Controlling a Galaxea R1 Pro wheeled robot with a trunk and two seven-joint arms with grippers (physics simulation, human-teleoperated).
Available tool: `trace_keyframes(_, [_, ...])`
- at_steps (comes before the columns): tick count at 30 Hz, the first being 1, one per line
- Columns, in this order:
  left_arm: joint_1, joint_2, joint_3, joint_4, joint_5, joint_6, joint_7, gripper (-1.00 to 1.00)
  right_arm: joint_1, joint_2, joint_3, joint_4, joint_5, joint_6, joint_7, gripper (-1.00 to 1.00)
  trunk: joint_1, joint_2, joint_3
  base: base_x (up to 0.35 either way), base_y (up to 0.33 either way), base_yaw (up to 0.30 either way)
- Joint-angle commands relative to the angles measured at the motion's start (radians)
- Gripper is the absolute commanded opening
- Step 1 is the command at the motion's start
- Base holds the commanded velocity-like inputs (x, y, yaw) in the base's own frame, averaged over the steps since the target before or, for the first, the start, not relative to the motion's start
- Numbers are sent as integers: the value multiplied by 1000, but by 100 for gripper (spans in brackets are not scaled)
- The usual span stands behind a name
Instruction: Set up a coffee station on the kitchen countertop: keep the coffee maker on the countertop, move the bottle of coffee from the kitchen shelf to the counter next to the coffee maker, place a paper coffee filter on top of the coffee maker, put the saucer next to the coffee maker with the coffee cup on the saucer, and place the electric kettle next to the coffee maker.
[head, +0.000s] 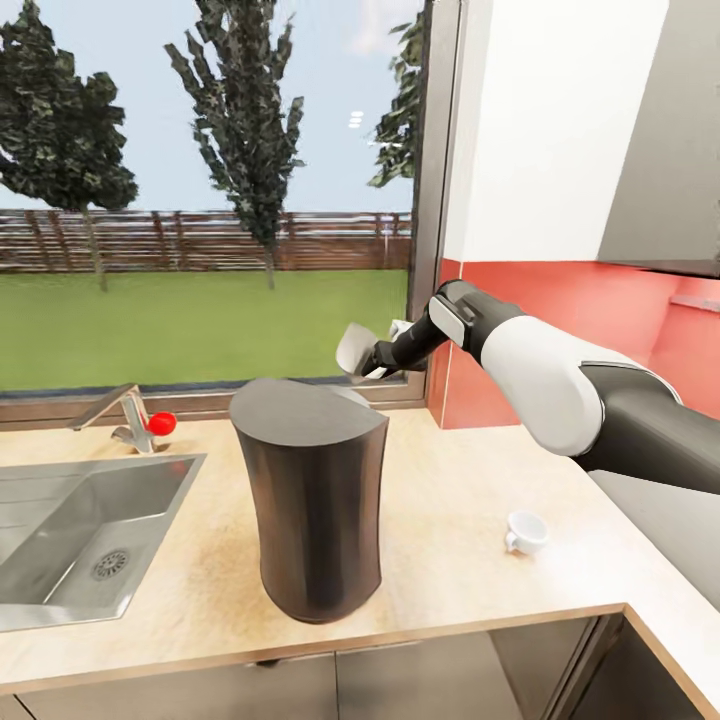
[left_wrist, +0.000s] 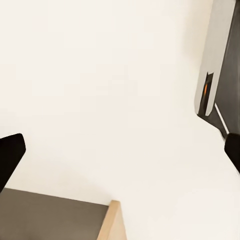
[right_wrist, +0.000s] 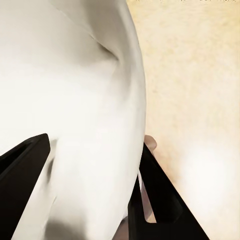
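We see the right gripper (head: 366, 362) clamped on the paper coffee filter (head: 354, 350), above the coffee maker's (head: 312, 500) far side; left gripper (left_wrist: 120, 150) spread open.

Item count, referenced to the coffee maker (head: 312, 497): one coffee maker on the kitchen countertop (head: 460, 520). One coffee cup (head: 524, 531) to its right. One sink (head: 70, 530) to its left, with one faucet (head: 118, 412). One paper coffee filter (head: 355, 350) above and behind it.

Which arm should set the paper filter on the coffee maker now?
Right. The right gripper already holds the paper coffee filter, beside the rim of the coffee maker.
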Motion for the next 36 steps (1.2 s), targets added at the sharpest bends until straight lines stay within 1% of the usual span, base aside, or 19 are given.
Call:
trace_keyframes(1, [-1, 0, 1, 1, -2, 1, 2, 100, 0, 0, -7, -2, 11, 4, 4, -100, 0, 0, 1, -1, -2, 0])
trace_keyframes(8, [-1, 1, 3, 2, -2, 4, 3, 100, 0, 0, -7, 0, 11, 4, 4, -100, 0, 0, 12, -126, 0, 0])
trace_keyframes(15, [-1, 1, 3, 1, -1, 4, 3, 100, 0, 0, -7, 0, 11, 4, 4, -100, 0, 0, 23, -17, 0, 0])
trace_keyframes(22, [-1, 1, 3, 2, -1, 3, 3, 100, 0, 0, -7, -2, 10, 4, 4, -100, 0, 0, 25, 0, 0, 0])
trace_keyframes(23, [2, -5, 7, 0, 1, -3, -3, 100, 6, -6, -1, -4, 11, 1, 3, -100, 0, 0, 25, 0, 0, 0])
trace_keyframes(25, [2, -7, 6, 0, 1, -4, -4, 100, 17, -16, -1, -3, 13, 2, 2, -100, 0, 0, 25, 0, 0, 0])
trace_keyframes(26, [2, -7, 6, 0, 1, -4, -4, 100, 23, -16, -1, -3, 13, 2, 2, -100, 0, 0, 25, 0, 0, 0])
trace_keyframes(28, [2, -7, 6, 0, 1, -5, -4, 100, 17, -5, -1, -3, 13, 2, 1, -100, 0, 0, 25, 0, 0, 0])
trace_keyframes(29, [2, -8, 6, 0, 1, -5, -5, 100, 17, -5, -2, -4, 11, 1, 1, -100, 0, 0, 25, 0, 0, 0])
trace_keyframes(32, [2, -8, 6, 0, 1, -6, -5, 100, 22, -21, -2, -6, 10, 1, 1, -100, 0, 0, 25, 20, -21, 0])
trace_keyframes(36, [2, -8, 6, 0, 1, -7, -5, 100, 23, -29, -3, -17, 10, 1, 1, -100, 0, 0, 25, 118, -163, 0])
